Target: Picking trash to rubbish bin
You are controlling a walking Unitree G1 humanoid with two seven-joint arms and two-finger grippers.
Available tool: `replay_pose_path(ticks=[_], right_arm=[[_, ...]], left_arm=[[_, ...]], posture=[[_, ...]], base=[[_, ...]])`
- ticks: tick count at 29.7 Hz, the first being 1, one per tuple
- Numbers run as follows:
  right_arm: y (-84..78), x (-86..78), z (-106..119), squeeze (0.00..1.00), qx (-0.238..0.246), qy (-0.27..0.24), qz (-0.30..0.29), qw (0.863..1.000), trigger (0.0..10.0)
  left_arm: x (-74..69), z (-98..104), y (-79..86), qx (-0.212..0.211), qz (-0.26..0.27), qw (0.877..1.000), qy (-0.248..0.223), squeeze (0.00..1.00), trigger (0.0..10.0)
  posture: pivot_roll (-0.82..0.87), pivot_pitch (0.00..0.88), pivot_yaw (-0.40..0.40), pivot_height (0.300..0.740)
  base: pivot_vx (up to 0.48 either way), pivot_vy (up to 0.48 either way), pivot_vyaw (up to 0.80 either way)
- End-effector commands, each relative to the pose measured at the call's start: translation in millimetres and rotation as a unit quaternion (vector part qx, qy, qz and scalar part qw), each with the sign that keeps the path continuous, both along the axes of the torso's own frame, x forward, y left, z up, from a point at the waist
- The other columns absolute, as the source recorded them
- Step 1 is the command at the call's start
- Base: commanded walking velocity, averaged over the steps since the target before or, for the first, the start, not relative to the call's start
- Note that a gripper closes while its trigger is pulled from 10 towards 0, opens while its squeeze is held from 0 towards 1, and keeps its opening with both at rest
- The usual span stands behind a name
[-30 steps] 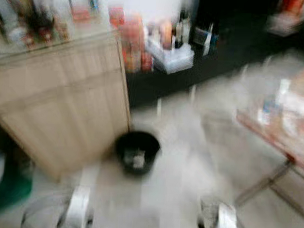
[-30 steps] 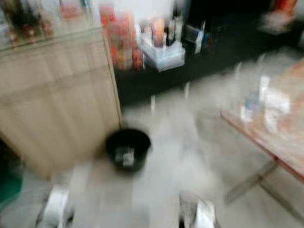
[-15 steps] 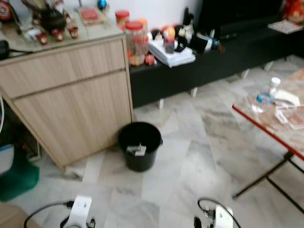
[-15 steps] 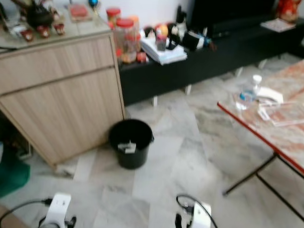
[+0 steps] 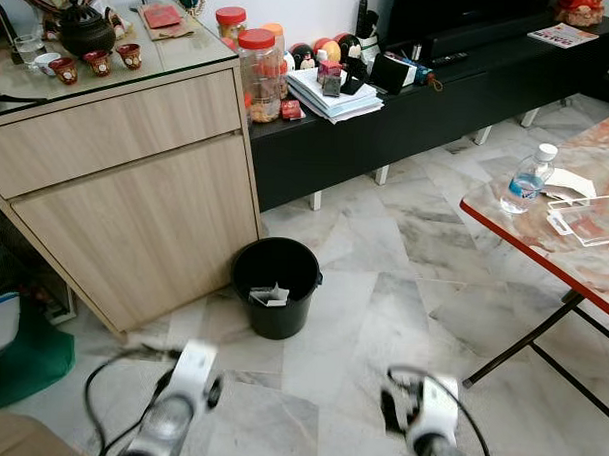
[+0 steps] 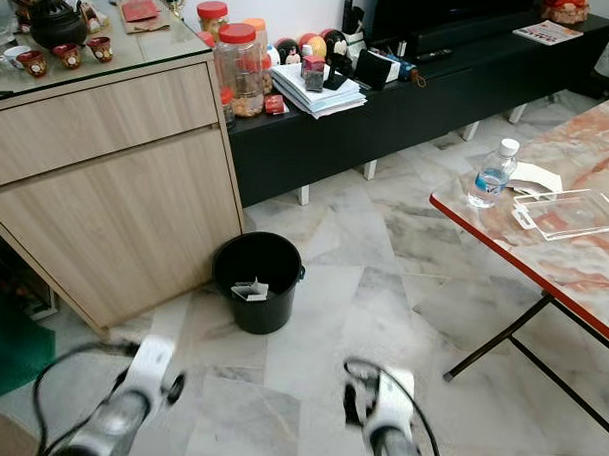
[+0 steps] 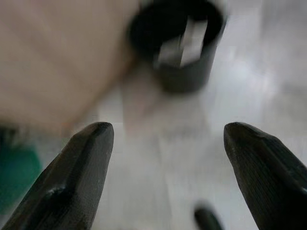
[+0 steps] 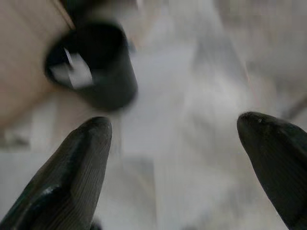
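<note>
Even indoor light; head views sharp, wrist views blurred.

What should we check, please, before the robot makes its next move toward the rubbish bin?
1. Black bin upright on the floor beside the wooden cabinet: ok.
2. Bin mouth uncovered, with a white scrap of paper already inside: ok.
3. Left hand open and holding nothing: ok for grasping, not ok for dropping.
4. Right hand open and holding nothing: the same.
5. Trash to collect: a water bottle and paper lie on the red-edged table; whether they count as trash: cannot tell.
6. Folding table legs stand to the robot's right, apart from the bin: ok.
</note>
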State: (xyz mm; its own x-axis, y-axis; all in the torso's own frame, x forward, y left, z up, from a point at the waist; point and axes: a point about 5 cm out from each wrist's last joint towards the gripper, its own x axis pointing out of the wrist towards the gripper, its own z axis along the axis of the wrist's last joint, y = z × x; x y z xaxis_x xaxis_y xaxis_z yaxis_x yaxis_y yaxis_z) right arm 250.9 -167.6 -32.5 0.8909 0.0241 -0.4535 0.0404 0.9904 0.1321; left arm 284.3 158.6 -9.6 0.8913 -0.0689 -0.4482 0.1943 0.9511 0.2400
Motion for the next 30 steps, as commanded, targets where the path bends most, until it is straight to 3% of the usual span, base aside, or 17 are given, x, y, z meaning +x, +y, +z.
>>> replay_pose_path(ticks=[1, 2, 5, 9, 10, 17, 23, 30], right_arm=[[5.6, 12.4, 12.3, 0.0, -0.003, -0.039, 0.019, 0.999, 10.0], [12.4, 30.6, 31.2, 0.0, -0.004, -0.088, 0.037, 0.995, 10.0], [21.3, 58.9, 66.6, 0.0, -0.002, -0.17, 0.044, 0.984, 10.0], [28.4, 72.5, 87.4, 0.0, 0.002, -0.215, 0.048, 0.975, 10.0], [32.9, 78.5, 97.1, 0.0, 0.004, -0.234, 0.05, 0.971, 10.0], [37.2, 82.1, 103.2, 0.0, 0.005, -0.245, 0.05, 0.968, 10.0], [33.2, 78.4, 101.9, 0.0, 0.001, -0.253, 0.039, 0.967, 10.0], [31.0, 78.0, 103.2, 0.0, -0.002, -0.258, 0.029, 0.966, 10.0]], left_arm=[[6.3, 7.2, -5.5, 0.003, -0.022, 1.0, -0.021, 0.0, 10.0], [18.2, 20.9, -13.8, -0.009, -0.027, 0.998, -0.055, 0.0, 10.0], [38.7, 47.8, -16.5, -0.039, -0.002, 0.992, -0.117, 0.0, 10.0], [51.0, 67.3, -10.6, -0.05, 0.032, 0.985, -0.163, 0.0, 10.0], [57.5, 78.0, -8.2, -0.071, 0.054, 0.979, -0.184, 0.0, 10.0], [68.1, 101.6, -16.7, -0.084, 0.057, 0.965, -0.241, 0.0, 10.0], [66.4, 98.3, -13.3, -0.071, 0.058, 0.967, -0.237, 0.0, 10.0], [65.4, 97.4, -11.1, -0.069, 0.06, 0.967, -0.238, 0.0, 10.0]], posture=[[-0.12, 0.034, 0.039, 0.74], [-0.12, 0.027, 0.04, 0.74], [-0.13, 0.016, 0.045, 0.74], [-0.12, 0.007, 0.047, 0.74], [-0.12, 0.0, 0.044, 0.74], [-0.12, 0.0, 0.046, 0.74], [-0.12, 0.0, 0.052, 0.74], [-0.12, 0.0, 0.05, 0.74]], base=[[0.0, 0.0, 0.0], [0.0, 0.0, 0.0], [0.0, 0.0, 0.0], [0.0, 0.0, 0.0], [0.0, 0.0, 0.0], [0.0, 0.0, -0.55], [0.0, 0.0, -0.78], [0.0, -0.297, -0.78]])
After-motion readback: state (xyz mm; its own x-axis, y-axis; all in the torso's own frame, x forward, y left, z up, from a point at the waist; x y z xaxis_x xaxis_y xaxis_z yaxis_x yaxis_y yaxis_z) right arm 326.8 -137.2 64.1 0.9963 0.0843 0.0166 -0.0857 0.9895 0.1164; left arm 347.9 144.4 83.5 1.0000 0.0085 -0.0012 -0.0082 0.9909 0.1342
